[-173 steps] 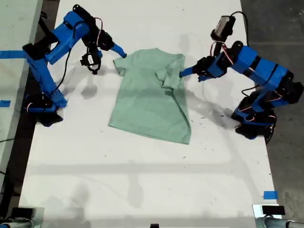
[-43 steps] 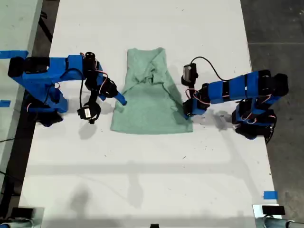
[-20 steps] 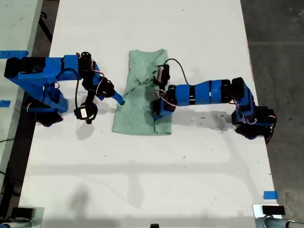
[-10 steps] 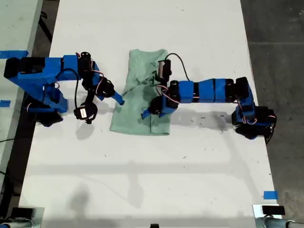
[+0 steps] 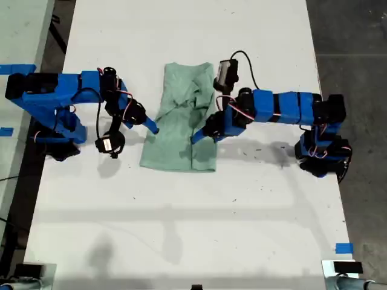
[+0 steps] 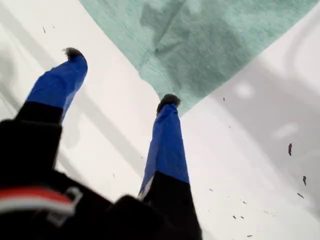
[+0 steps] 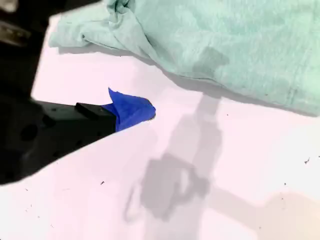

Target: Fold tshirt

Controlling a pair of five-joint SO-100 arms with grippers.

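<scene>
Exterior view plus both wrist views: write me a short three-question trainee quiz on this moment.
1. True or false: my first end effector is open.
2. Multiple choice: the tshirt lies on (A) a white table, (B) a wooden floor, (C) a blue tray.
3. Short answer: is my second end effector gripping the tshirt?

Key: 1 true. 2 A. 3 No: in the second wrist view its visible tip is over bare table, apart from the cloth.

Second end effector [image 7: 131, 111]: one finger visible; tshirt [image 6: 210, 45] cropped.
</scene>
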